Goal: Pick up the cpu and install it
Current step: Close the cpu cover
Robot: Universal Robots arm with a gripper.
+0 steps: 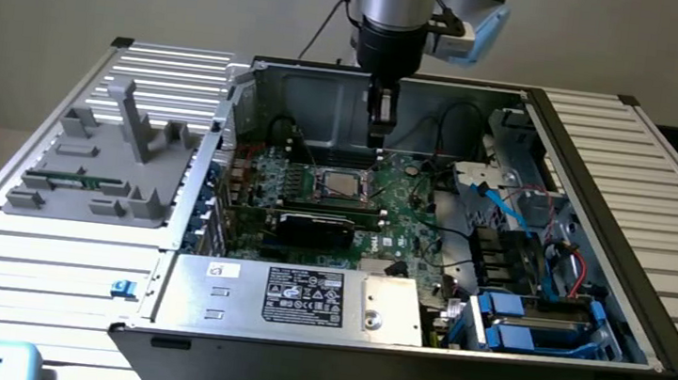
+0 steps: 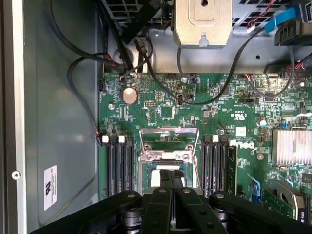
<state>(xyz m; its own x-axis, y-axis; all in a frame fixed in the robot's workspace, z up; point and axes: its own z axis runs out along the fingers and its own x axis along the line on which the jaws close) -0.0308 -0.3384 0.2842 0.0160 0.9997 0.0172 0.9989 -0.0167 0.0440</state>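
The cpu [image 1: 340, 183] is a silver square lying flat in the motherboard socket in the middle of the open computer case [image 1: 593, 179]. My gripper [image 1: 378, 145] hangs just above and behind the socket, clear of the chip, with its dark fingers pressed together and nothing between them. In the wrist view the gripper [image 2: 171, 176] points down over the socket frame [image 2: 169, 141], whose metal load plate stands open. A pale corner of the cpu [image 2: 155, 179] shows beside the fingertips; the rest of it is hidden behind them.
A black card [image 1: 316, 228] sits in front of the socket, and memory slots [image 2: 119, 163] flank it. Cables [image 2: 146, 63] cross the board. A grey parts fixture [image 1: 102, 165] holding a green memory stick [image 1: 63, 182] stands at the exterior view's left. The power supply [image 1: 290, 296] lies along the case's near wall.
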